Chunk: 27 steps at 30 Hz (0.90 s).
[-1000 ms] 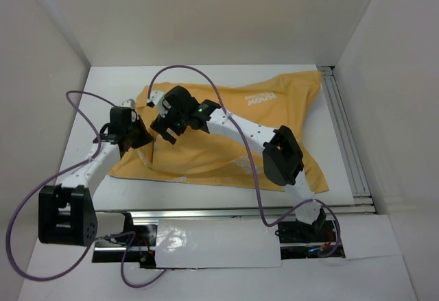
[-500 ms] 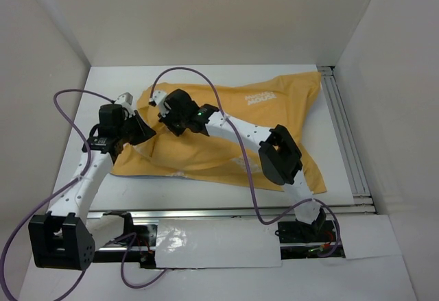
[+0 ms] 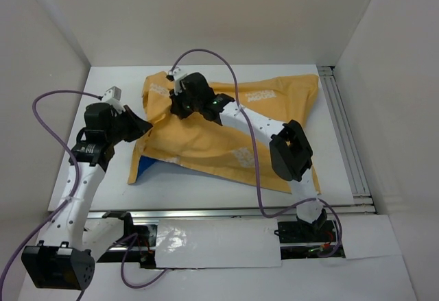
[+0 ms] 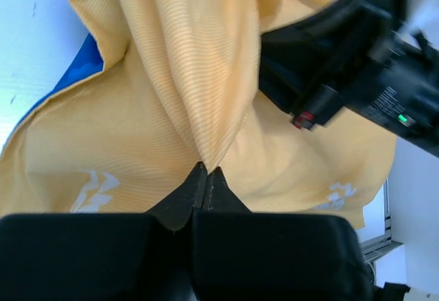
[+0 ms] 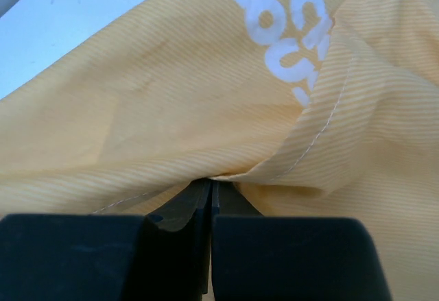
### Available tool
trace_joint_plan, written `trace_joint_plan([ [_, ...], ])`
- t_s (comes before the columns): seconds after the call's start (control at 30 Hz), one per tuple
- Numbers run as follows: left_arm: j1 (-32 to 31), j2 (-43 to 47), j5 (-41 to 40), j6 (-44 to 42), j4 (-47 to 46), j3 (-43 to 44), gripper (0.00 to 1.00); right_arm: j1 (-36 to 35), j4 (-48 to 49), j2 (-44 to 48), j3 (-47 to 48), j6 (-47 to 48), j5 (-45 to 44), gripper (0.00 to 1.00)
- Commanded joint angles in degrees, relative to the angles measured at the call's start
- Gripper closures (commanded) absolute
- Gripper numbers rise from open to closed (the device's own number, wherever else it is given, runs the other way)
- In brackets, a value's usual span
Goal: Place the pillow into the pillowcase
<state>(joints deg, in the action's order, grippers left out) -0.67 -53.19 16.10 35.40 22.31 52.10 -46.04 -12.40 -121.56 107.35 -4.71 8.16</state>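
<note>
The pillowcase (image 3: 226,140) lies spread on the white table, orange-yellow side showing, with a blue corner (image 3: 142,171) turned out at its near left. My left gripper (image 3: 145,124) is shut on a raised fold at the left edge; in the left wrist view the cloth (image 4: 171,109) rises straight from the left gripper's (image 4: 206,171) closed tips. My right gripper (image 3: 177,102) is shut on the cloth at the far left. In the right wrist view a stitched hem (image 5: 309,143) sits pinched in the right gripper (image 5: 211,182). The pillow is out of view.
White walls close in the table on the left, back and right. An aluminium rail (image 3: 344,133) runs along the right edge, another (image 3: 233,212) along the front. Purple cables (image 3: 226,64) loop above both arms. The right arm's head (image 4: 343,47) hangs close beside the left gripper.
The right gripper has shut on the pillowcase and moved toward the back. The left arm pulled up. The left edge lifted, baring a blue corner.
</note>
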Motion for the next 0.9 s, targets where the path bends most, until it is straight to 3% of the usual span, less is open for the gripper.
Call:
trace_joint_plan([
  [0.0, 0.1, -3.7, -2.9, 2.8, 2.1, 1.2, 1.00, 0.7, 7.6, 6.8, -3.2, 0.7, 5.0, 1.00],
  [0.13, 0.1, -11.2, -3.8, 3.5, 1.3, 0.5, 1.00, -0.5, 7.6, 13.1, -10.6, 8.0, 12.4, 1.00],
  [0.37, 0.1, -15.7, -2.1, 4.7, -7.0, -3.3, 1.00, -1.1, 8.6, 20.7, -19.4, 10.3, 11.9, 1.00],
  [0.57, -5.1, -12.9, 6.6, -0.1, -17.5, -9.2, 1.00, -1.1, 11.3, 20.0, -16.9, 9.2, 14.7, 1.00],
  [0.77, -10.1, -11.1, 5.3, -3.3, -14.8, -10.4, 1.00, -1.6, 8.9, 12.5, -11.2, 7.3, 21.0, 0.99],
  [0.87, -10.1, -9.8, -1.3, -1.0, -6.9, -9.1, 0.84, -1.6, 6.0, 9.3, -8.0, 6.6, 19.8, 0.90],
])
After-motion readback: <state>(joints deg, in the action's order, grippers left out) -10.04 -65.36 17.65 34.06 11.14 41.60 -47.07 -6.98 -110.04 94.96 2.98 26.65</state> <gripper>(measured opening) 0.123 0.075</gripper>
